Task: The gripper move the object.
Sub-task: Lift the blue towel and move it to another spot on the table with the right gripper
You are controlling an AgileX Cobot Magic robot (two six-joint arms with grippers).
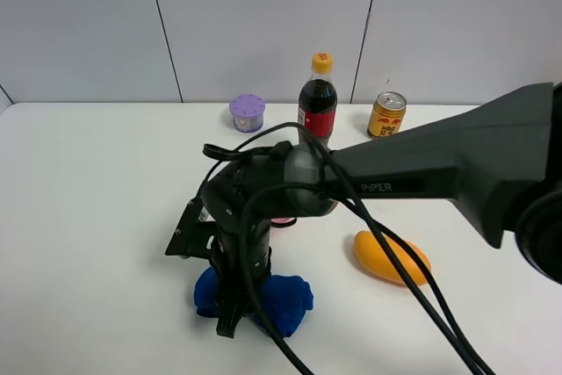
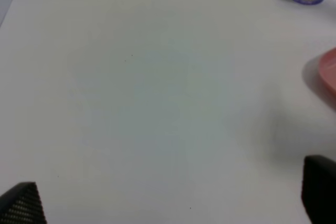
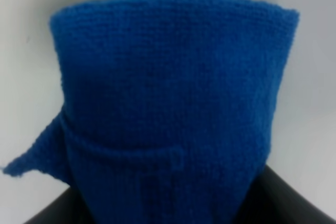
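While the right gripper [image 1: 230, 320] clamps its fingers on the blue knitted cloth [image 1: 286, 301], the fabric bunches up and fills the right wrist view. That cloth sits near the front of the white table [image 1: 88, 217], left of a yellow-orange fruit-shaped object [image 1: 390, 256]. Along the back wall stand a purple tub [image 1: 248, 112], a cola bottle [image 1: 317, 103] and a yellow can [image 1: 386, 115]. The left gripper [image 2: 170, 198] has its fingers [image 2: 319, 187] spread wide, holding nothing.
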